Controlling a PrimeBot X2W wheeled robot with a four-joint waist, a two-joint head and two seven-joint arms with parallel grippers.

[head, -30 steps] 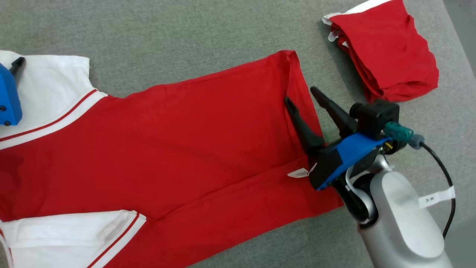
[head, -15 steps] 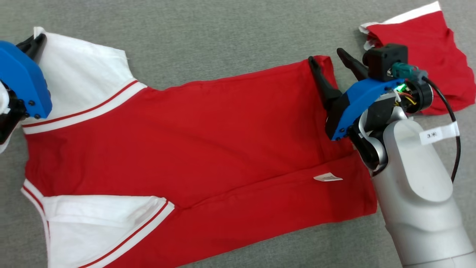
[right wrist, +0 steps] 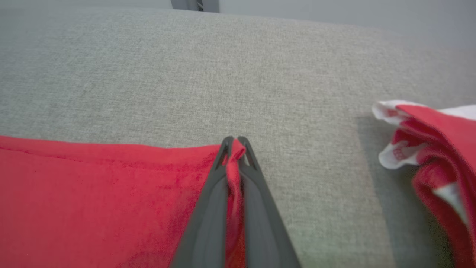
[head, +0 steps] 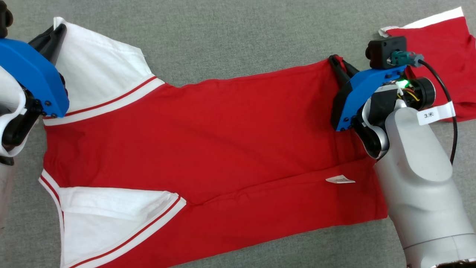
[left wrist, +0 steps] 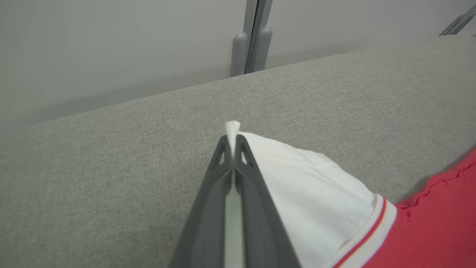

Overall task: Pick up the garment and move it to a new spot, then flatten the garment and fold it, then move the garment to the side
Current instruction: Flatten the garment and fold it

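Both grippers have closed within the last second. The right gripper (head: 340,64), whose fingers stood apart over the hem half a second ago, is now pressed together on the far right corner of the garment (head: 208,126). The left gripper (head: 55,32) closed a little earlier. The head camera has also shifted, so the scene sits further right in the frame.

Right wrist view: you see the two dark fingers meeting, with a fold of red cloth pinched between them at the hem corner.

Left wrist view: the fingers are clamped on the tip of a white sleeve (head: 100,70), and a peak of white cloth shows just past the fingertips.

Note that the garment lies spread across the middle of the grey desk (head: 238,33), hem toward the robot's right and sleeves toward its left.

Count:
- Two grippers, each holding one corner.
- Two garments: the spread one and a second garment (head: 453,48), red with white trim, folded at the far right and apart from the first.
- Two white sleeves with red-striped seams at the body, the nearer sleeve (head: 111,216) lying flat.
- One small white label (head: 340,180) on the red cloth near the hem.
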